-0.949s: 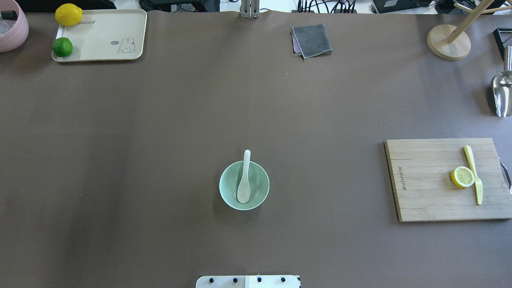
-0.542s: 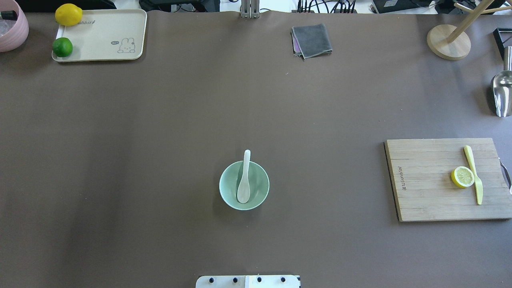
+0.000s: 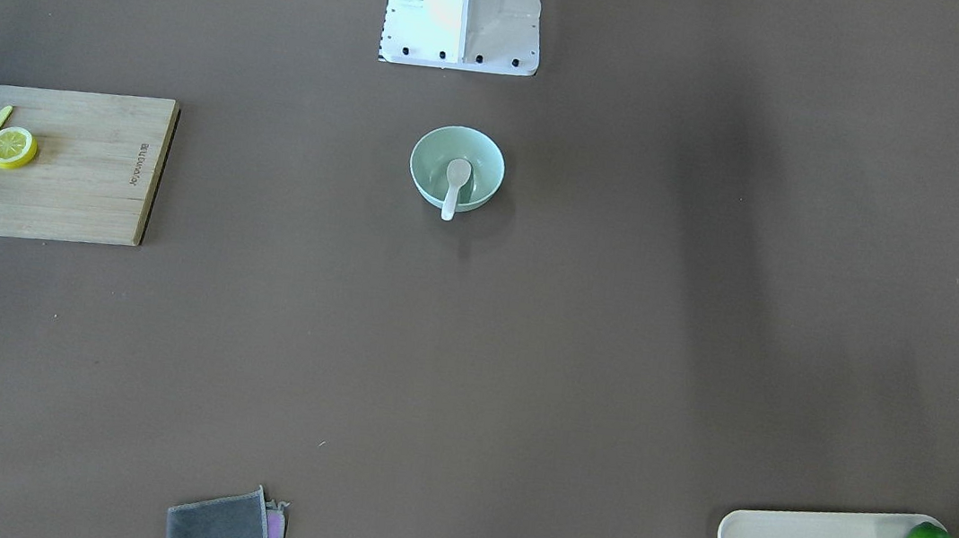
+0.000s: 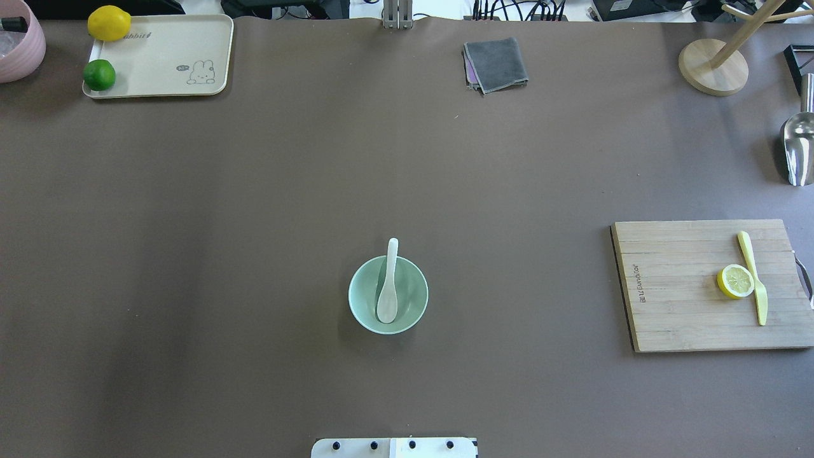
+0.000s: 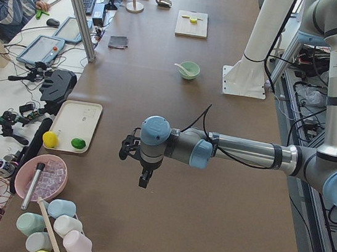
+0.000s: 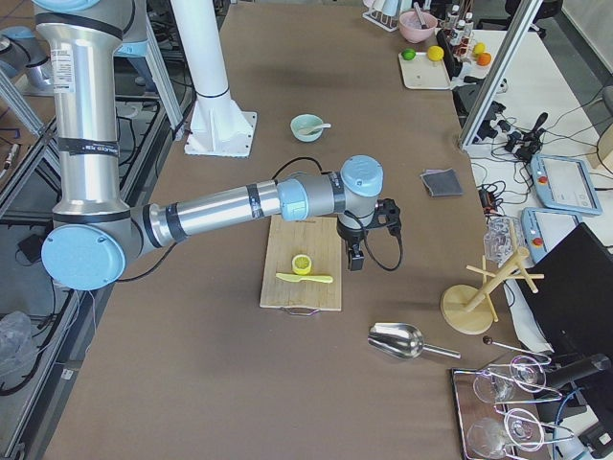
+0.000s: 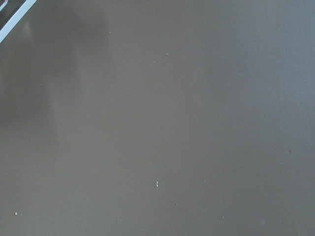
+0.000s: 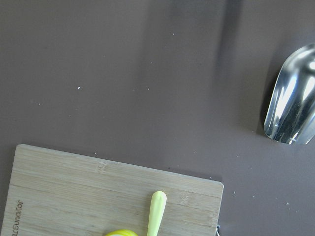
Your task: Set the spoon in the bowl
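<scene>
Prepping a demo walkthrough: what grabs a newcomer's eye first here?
The mint-green bowl sits centrally, just before the robot's base, with the white spoon in it, handle over the far rim. On the robot's right, the wooden cutting board carries a lemon slice and a yellow knife. The left arm and right arm hang far from the bowl.

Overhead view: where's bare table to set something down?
Wide bare stretch between tray and bowl; another between bowl, grey cloth and cutting board. Crowded at far right: wooden stand, metal scoop, cutting board.
</scene>
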Robot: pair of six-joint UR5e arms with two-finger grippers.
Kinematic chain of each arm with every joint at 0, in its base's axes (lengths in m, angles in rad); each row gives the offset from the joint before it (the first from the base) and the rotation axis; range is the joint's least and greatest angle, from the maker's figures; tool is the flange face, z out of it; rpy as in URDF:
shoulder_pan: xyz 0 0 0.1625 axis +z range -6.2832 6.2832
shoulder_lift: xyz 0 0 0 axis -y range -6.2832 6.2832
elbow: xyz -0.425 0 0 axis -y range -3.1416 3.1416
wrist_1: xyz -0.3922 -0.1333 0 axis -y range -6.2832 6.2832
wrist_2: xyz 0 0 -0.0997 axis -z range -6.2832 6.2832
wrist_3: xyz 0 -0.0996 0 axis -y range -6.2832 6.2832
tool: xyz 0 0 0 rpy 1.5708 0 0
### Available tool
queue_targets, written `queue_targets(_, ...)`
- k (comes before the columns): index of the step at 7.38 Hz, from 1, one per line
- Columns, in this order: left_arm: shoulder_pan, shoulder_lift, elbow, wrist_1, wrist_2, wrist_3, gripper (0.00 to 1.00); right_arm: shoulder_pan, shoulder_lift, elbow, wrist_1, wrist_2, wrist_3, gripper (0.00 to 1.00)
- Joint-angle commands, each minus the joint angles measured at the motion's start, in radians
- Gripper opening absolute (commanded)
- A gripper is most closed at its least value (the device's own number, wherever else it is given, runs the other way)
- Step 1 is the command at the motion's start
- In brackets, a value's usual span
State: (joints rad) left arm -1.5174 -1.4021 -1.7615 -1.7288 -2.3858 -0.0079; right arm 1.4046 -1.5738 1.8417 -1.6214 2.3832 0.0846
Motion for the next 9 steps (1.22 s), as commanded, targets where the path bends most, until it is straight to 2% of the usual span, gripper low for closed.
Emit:
queue_targets(1,-0.001,0.000,0.007,0.000,0.002,0.002,0.98,0.020,0.000,0.001,0.000,0.001,0.000,1.00)
queue_targets(5,-0.012,0.000,0.007,0.000,0.002,0.003,0.98,0.077,-0.069,-0.007,0.000,-0.002,-0.002,1.00)
queue_targets(9,-0.015,0.000,0.007,0.000,0.002,0.003,0.98,0.077,-0.077,-0.007,0.000,-0.007,-0.002,1.00)
